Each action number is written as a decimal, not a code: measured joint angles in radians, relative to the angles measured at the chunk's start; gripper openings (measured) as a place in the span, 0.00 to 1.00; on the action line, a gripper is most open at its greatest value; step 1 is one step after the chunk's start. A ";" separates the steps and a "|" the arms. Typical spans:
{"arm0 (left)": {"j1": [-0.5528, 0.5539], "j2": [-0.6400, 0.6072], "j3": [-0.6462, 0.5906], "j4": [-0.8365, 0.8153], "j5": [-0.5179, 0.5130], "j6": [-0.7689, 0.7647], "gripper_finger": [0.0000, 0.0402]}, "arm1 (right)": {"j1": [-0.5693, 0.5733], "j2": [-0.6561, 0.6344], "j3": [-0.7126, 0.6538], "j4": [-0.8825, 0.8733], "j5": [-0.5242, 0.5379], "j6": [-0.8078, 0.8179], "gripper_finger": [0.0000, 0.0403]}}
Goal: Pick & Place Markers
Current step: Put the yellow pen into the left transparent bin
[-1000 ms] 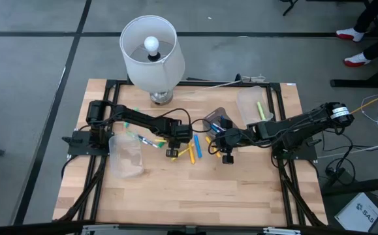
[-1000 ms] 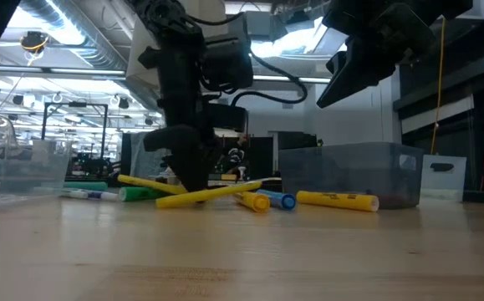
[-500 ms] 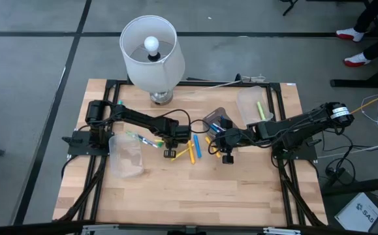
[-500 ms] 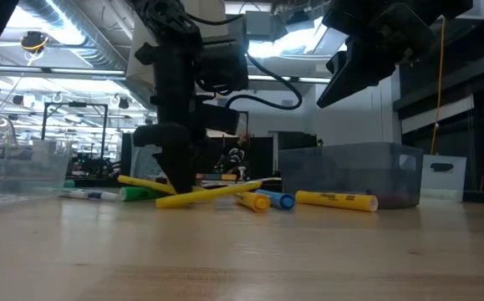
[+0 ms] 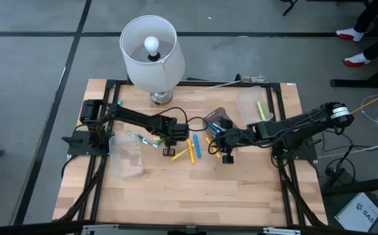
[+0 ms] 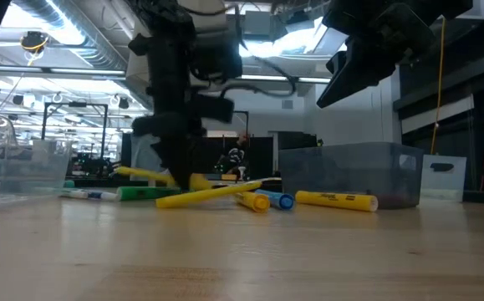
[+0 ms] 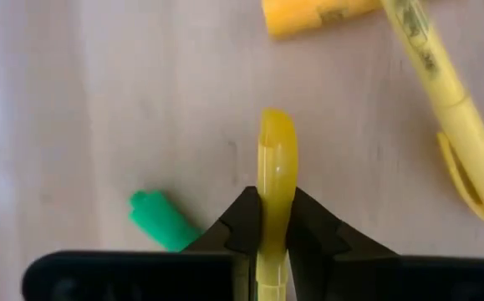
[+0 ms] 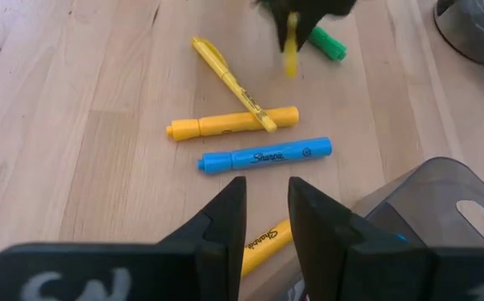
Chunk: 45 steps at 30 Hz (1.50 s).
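Several markers lie loose at the table's middle: a blue one (image 8: 265,156), an orange-yellow one (image 8: 231,124), a thin yellow one (image 8: 229,84), green ones (image 5: 138,138). My left gripper (image 5: 168,152) stands over them, shut on a yellow marker (image 7: 277,150). My right gripper (image 5: 228,158) hovers open above the blue marker and another yellow one (image 8: 262,238), next to a grey bin (image 8: 430,209), touching nothing. In the low view it hangs high (image 6: 363,58). My left gripper pinches the yellow marker between its two fingers (image 7: 243,221), which come from above, pointing down, and lie across its barrel. One end (image 7: 275,125) sticks out past the fingers. The marker (image 6: 145,174) is lifted clear of the table, roughly level.
A clear bin (image 5: 126,156) lies near the table's left side, and another (image 5: 252,104) with a marker inside stands at the far right. A white lamp (image 5: 151,52) stands at the far edge. Bare wood (image 5: 195,196) fills the near half.
My left gripper has moved up and a little toward the table's left edge, carrying the yellow marker. That marker lay in the pile on the table and is now lifted clear. The other markers have stayed where they were.
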<state>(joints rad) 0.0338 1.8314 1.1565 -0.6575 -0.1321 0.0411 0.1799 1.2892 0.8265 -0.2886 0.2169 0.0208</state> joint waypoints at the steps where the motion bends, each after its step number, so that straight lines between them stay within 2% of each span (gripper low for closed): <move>1: 0.000 -0.012 0.000 -0.001 -0.010 -0.002 0.08 | 0.000 0.000 0.000 0.000 0.000 0.000 0.22; 7: -0.007 -0.078 0.001 0.011 -0.026 -0.011 0.08 | 0.000 0.000 0.000 0.000 0.000 0.000 0.22; 16: -0.046 -0.191 0.003 0.033 -0.125 -0.021 0.08 | 0.000 0.000 0.000 0.000 0.000 0.000 0.22; 25: -0.088 -0.387 -0.032 0.053 -0.267 -0.002 0.08 | 0.000 0.000 0.000 0.000 0.000 0.000 0.22; 36: -0.106 -0.580 -0.039 0.088 -0.302 0.009 0.08 | 0.000 0.000 0.000 0.000 0.000 -0.002 0.22; 45: -0.105 -0.613 -0.039 0.011 -0.304 -0.055 0.08 | 0.000 0.000 0.000 0.000 0.000 -0.002 0.22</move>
<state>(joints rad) -0.0715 1.2182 1.1172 -0.6464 -0.4363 -0.0143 0.1801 1.2892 0.8265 -0.2886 0.2167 0.0189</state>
